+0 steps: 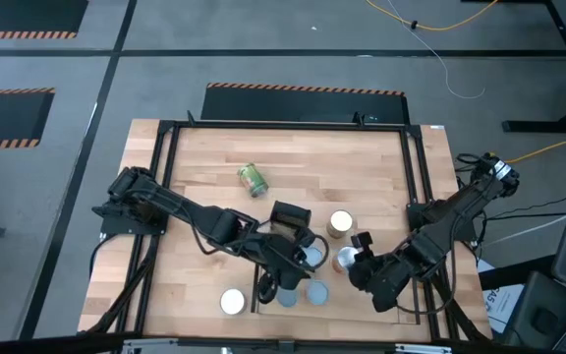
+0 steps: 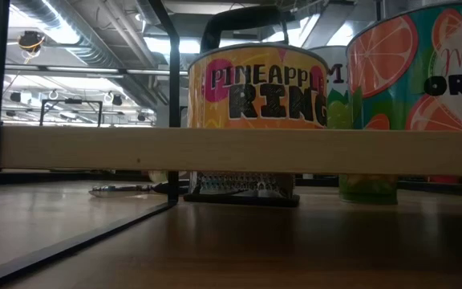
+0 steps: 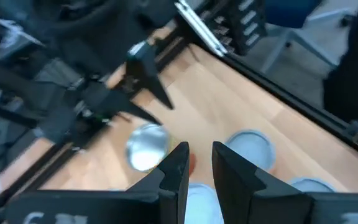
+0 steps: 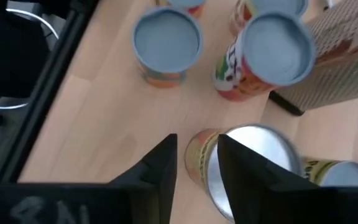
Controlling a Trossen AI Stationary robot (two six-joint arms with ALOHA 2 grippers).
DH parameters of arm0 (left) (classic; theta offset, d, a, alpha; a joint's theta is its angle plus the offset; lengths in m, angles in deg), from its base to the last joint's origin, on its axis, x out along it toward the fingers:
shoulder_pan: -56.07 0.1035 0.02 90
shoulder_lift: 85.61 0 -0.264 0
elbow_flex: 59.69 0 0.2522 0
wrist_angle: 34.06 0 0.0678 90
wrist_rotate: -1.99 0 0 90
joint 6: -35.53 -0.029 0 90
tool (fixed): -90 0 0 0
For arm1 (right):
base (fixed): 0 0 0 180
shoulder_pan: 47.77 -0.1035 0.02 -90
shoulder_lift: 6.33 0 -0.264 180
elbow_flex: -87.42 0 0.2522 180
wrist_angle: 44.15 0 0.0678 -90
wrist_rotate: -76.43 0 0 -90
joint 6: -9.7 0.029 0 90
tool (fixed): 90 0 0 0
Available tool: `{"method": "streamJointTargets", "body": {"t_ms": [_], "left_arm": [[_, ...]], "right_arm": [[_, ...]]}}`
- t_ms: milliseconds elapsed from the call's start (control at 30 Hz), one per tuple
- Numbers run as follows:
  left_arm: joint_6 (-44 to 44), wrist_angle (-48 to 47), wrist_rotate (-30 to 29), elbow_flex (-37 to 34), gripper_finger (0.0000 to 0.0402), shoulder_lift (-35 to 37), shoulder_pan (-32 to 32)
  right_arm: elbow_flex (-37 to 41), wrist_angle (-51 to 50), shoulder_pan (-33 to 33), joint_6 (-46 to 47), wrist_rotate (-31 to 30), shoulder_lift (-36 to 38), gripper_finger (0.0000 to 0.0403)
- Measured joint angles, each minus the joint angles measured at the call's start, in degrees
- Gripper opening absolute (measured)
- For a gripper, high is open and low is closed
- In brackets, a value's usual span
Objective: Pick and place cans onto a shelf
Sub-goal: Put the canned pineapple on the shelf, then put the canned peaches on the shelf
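My right gripper [image 4: 197, 144] [image 1: 359, 258] is open above a silver-topped can [image 4: 253, 155] [image 1: 346, 260] with a gold-orange side. One finger is over the can's top and the other is beside its wall. That can stands upright on the wood. My left gripper [image 3: 201, 152] [image 1: 301, 264] hovers open just left of it, over pale-blue-topped cans [image 3: 250, 146]. On the shelf's plank [image 2: 231, 151] stand a pineapple can [image 2: 255, 84] and an orange can [image 2: 423, 72]. A green can [image 1: 253, 179] lies on its side farther back.
A metal grater [image 1: 290, 218] stands just behind the left gripper, with a gold-topped can [image 1: 341, 224] to its right. A white-topped can [image 1: 232, 301] is near the front edge. Black frame rails [image 1: 419, 197] line the wood on both sides. Bare wood lies at the far left.
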Motion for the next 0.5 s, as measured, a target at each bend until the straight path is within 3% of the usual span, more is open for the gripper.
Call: {"method": "streamJointTargets", "body": {"t_ms": [300, 500], "left_arm": [[3.0, -5.2, -3.8, 0.1, 0.0063, 7.2, -1.5], [9.9, -18.5, -3.7, 0.0, 0.0063, 13.6, -2.6]], "right_arm": [[-9.9, -7.5, 0.1, -4.7, -1.4, 0.1, 0.0119], [-11.4, -8.7, 0.1, -7.2, -5.1, 1.7, 0.0119]]}}
